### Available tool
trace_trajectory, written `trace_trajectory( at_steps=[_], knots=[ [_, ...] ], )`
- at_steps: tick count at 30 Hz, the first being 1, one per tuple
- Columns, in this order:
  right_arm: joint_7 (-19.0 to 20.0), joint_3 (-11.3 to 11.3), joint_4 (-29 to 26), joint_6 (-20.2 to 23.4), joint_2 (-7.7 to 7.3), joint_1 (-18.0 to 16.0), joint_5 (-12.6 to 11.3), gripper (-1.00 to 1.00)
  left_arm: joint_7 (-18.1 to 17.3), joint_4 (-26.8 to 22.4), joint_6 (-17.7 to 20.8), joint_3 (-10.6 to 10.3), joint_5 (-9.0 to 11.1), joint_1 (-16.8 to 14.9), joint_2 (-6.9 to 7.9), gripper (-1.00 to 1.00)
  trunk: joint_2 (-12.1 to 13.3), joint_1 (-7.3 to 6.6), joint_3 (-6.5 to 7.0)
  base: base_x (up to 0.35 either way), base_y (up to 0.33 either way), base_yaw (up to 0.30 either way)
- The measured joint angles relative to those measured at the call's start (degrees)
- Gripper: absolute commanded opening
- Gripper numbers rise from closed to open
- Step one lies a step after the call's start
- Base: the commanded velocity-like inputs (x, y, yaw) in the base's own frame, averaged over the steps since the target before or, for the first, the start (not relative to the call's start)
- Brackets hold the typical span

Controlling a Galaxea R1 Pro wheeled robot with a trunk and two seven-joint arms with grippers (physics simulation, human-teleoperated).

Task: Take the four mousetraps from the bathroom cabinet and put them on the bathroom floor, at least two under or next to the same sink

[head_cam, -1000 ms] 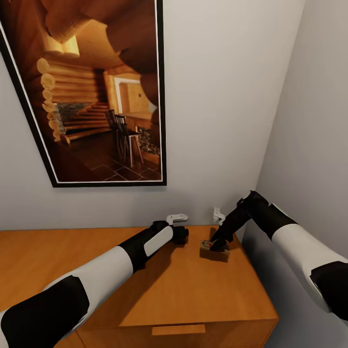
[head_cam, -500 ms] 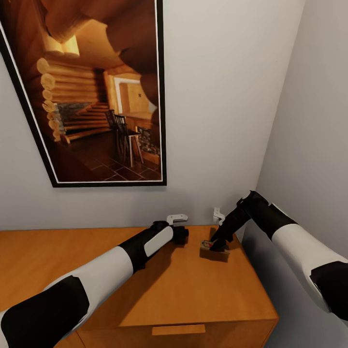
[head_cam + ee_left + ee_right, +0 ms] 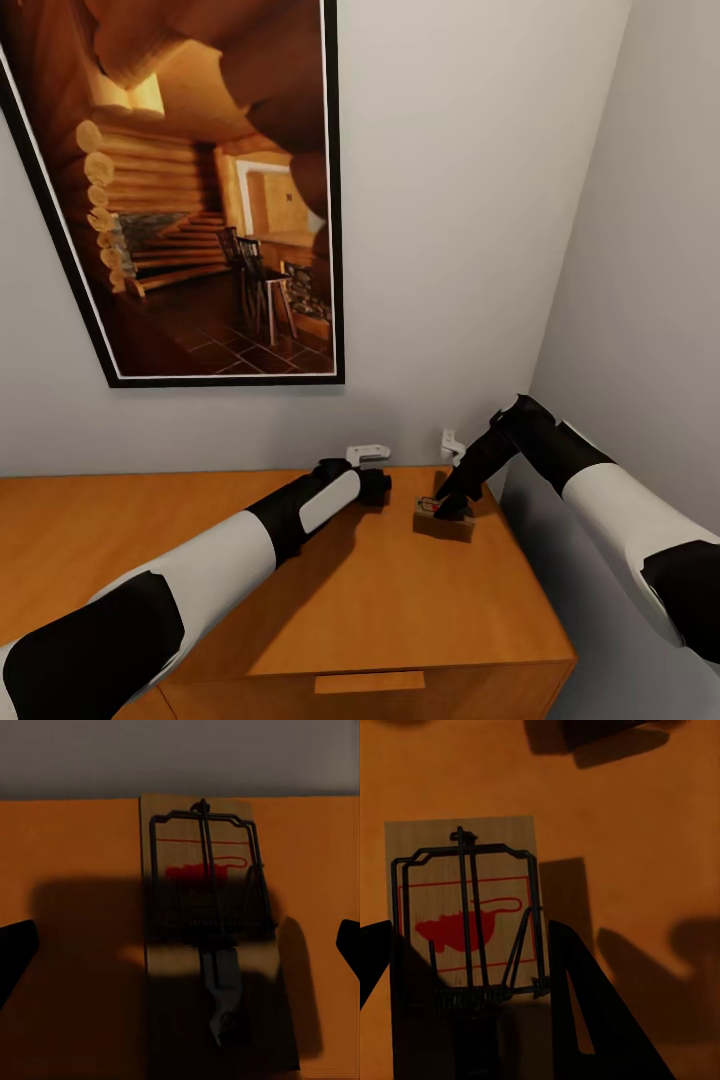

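**Two mousetraps, one held in my right gripper, one on the cabinet top under my left**

Two arms are reaching over the wide orange-brown wooden cabinet, whose smooth flat top runs along the grey wall; one wooden bar handle shows on its front edge. Above it hangs a large black-framed picture of a log-cabin interior.

My right gripper is down at the small flat tan wooden mousetrap near the cabinet's right back corner. Through the right wrist camera I see that trap's board with its dark wire frame and a red mouse print, held a little above the orange wood. The two black fingers stand on either side of the board's near end, spread about as wide as the board; they hold it by its edges.

My left gripper sits further left, close to the back wall. The left wrist camera looks down on a second tan mousetrap, lying flat on the cabinet top with one end close to the wall, its wire bar and red patch partly in shadow. The left fingertips show at the far edges of that view, spread wide and well clear of the board.

A white part of my right gripper shows behind the right wrist.
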Motion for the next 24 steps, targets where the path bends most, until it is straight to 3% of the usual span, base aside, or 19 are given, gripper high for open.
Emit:
trace_trajectory(
  at_steps=[7, 24],
  knots=[
    [0.0, 0.0, 0.0, 0.0, -0.03, 0.0, 0.0, -1.00, 0.2, -0.4, 0.1, -1.1, -0.5, 0.1, 0.00, 1.00, 0.0, 0.00, 0.01, 0.000, 0.000, 0.000],
    [-0.1, 0.0, 0.1, 0.0, -0.06, 0.0, 0.1, -1.00, -0.6, -0.4, 0.2, -1.2, -0.3, 0.1, 0.00, 1.00, 0.0, 0.00, 0.01, 0.000, 0.000, 0.000]
  ],
)
